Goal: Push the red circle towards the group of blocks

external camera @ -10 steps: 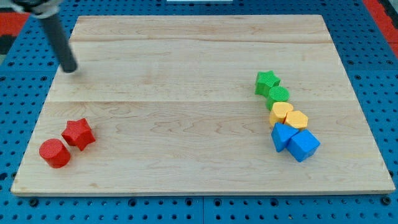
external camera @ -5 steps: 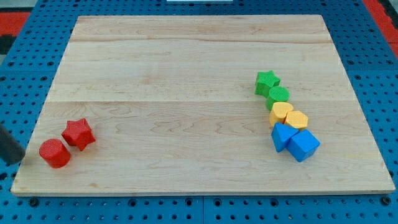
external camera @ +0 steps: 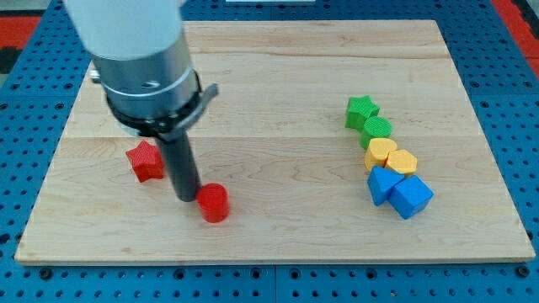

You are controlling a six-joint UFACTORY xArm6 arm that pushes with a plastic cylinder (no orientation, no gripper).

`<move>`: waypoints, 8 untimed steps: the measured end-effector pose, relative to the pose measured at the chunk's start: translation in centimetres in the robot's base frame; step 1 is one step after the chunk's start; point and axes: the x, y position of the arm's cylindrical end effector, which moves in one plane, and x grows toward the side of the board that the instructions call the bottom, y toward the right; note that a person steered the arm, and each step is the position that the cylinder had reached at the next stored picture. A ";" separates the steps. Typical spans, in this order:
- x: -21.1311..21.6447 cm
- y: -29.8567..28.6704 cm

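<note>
The red circle (external camera: 214,203) lies on the wooden board, left of its middle and near the view's bottom. My tip (external camera: 186,198) stands right against the circle's left side. A red star (external camera: 146,162) lies up and to the left of the tip, partly behind the rod. The group of blocks is at the view's right: a green star (external camera: 361,111), a green circle (external camera: 377,130), two yellow blocks (external camera: 381,152) (external camera: 402,162) and two blue blocks (external camera: 383,183) (external camera: 411,195), packed in a slanted line.
The arm's large grey body (external camera: 139,50) hangs over the board's upper left part and hides it. The board (external camera: 278,93) lies on a blue pegboard (external camera: 522,101).
My tip went from the board's left edge to the circle's left side. The red circle has slid far to the right. The red star has moved up and to the right.
</note>
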 end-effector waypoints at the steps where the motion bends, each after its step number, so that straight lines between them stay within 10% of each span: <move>1: 0.6 -2.7; 8: 5.0 16.2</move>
